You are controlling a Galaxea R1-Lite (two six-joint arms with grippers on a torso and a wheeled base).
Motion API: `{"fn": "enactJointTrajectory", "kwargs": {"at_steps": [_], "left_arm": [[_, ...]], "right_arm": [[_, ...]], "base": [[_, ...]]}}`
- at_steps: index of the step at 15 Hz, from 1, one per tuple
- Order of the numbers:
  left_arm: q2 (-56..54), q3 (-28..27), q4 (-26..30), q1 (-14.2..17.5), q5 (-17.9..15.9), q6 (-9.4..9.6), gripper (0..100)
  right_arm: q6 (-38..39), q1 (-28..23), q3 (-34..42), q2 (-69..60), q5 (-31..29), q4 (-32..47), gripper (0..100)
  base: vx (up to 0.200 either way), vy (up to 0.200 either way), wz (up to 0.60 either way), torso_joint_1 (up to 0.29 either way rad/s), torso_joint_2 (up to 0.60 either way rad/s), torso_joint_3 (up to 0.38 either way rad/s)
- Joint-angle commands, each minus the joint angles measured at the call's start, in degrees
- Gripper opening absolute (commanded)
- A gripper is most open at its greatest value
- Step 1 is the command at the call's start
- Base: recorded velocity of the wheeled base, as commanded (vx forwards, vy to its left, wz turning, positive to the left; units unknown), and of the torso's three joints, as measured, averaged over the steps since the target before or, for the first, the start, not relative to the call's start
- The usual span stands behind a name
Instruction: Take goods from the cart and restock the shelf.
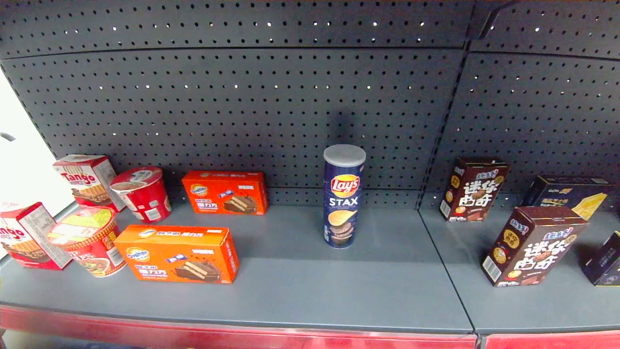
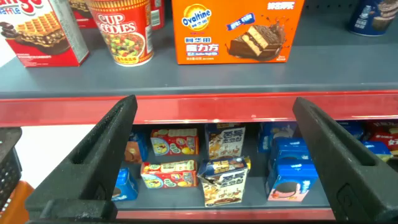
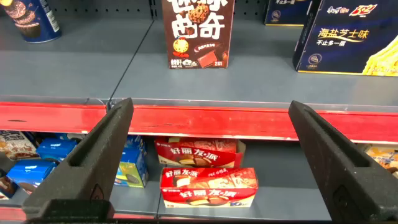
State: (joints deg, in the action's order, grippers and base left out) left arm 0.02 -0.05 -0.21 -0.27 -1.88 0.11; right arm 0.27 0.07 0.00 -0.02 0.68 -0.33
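Note:
A blue chip can [image 1: 343, 196] with a grey lid stands upright in the middle of the grey shelf [image 1: 310, 286]. To its left are two orange wafer boxes [image 1: 177, 253], cup noodles [image 1: 90, 240] and red wafer boxes [image 1: 28, 235]. Brown cookie boxes [image 1: 529, 245] and dark blue boxes [image 1: 571, 195] stand to its right. My left gripper [image 2: 214, 158] is open and holds nothing, in front of the shelf's red edge [image 2: 205, 106], below an orange box [image 2: 239, 30]. My right gripper [image 3: 211, 162] is open with nothing in it, in front of the red edge below a brown cookie box [image 3: 198, 32].
A lower shelf holds blue and yellow snack boxes [image 2: 224, 177] under the left gripper and red boxes [image 3: 208, 186] under the right one. A perforated dark back panel [image 1: 271, 106] closes the shelf behind. Bare shelf surface lies around the chip can.

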Motion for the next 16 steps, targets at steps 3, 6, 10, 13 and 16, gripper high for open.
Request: {"fn": "enactJointTrajectory", "kwargs": {"at_steps": [3,6,10,13,16], "left_arm": [[0.0,0.0,-0.1,0.0,0.0,-0.02,100],[0.0,0.0,-0.1,0.0,0.0,-0.02,100],[0.0,0.0,-0.1,0.0,0.0,-0.02,100],[0.0,0.0,-0.1,0.0,0.0,-0.02,100],[0.0,0.0,-0.1,0.0,0.0,-0.02,100]], "right_arm": [[0.0,0.0,0.0,0.0,0.0,0.0,100],[0.0,0.0,0.0,0.0,-0.1,0.0,100],[0.0,0.0,0.0,0.0,-0.1,0.0,100],[0.0,0.0,0.0,0.0,-0.1,0.0,100],[0.0,0.0,0.0,0.0,-0.1,0.0,100]], "base": [[0.000,0.000,0.00,0.000,0.00,0.000],[0.000,0.000,0.20,0.001,0.00,0.002],[0.000,0.000,0.60,0.000,0.00,0.004],[0.000,0.000,0.60,0.004,0.00,0.004],[0.000,0.000,0.60,0.005,0.00,0.004]]}}
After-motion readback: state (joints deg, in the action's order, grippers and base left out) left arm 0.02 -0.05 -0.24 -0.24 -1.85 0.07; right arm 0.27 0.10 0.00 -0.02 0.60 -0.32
